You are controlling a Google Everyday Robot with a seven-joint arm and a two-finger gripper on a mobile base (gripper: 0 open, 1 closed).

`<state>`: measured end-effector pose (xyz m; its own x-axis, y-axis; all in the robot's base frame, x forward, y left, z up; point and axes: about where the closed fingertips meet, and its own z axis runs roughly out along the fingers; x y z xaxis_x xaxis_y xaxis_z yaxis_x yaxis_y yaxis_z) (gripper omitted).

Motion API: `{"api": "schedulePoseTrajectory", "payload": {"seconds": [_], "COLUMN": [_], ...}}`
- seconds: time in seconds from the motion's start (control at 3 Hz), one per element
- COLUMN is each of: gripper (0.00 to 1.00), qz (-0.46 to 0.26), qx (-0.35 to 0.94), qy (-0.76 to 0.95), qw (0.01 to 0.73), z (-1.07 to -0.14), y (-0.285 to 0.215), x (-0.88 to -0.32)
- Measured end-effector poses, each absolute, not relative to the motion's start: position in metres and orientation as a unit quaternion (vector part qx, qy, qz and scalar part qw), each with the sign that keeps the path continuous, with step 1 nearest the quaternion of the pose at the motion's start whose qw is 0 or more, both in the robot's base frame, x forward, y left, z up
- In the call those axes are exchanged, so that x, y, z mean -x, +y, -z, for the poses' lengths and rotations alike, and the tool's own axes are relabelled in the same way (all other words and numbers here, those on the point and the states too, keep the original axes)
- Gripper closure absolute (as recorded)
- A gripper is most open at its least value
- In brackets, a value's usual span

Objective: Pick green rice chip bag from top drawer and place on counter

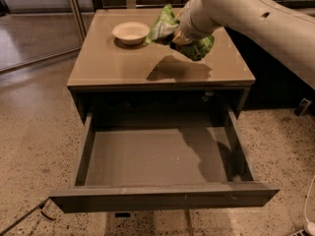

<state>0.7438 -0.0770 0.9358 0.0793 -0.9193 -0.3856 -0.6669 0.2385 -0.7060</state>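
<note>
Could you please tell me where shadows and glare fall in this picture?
In the camera view, the crumpled bright-green foil chip bag, at the robot's hand above the glossy tan counter, casts a dark shadow on the counter below; the white arm shadows the right floor of the open dark-grey drawer; the small white bowl is evenly lit; no harsh glare.

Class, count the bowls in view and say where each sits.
1. The white bowl sits on the counter, toward its back left, beside the green rice chip bag at the hand above the counter. The open top drawer shows none.
</note>
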Motion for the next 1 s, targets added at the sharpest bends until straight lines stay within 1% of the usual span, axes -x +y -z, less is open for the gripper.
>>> {"api": "schedulePoseTrajectory", "payload": {"seconds": [0.33,0.67,1.0], "gripper": [1.0,1.0,1.0], "qz": [0.084,0.042,0.017], "qx": [0.577,0.559,0.545], "qy": [0.685,0.706,0.723], "qw": [0.437,0.433,0.425], "z": [-0.927,-0.913,-0.897], "y": [-0.075,-0.076,-0.08], "x": [-0.772,-0.79,-0.8]}}
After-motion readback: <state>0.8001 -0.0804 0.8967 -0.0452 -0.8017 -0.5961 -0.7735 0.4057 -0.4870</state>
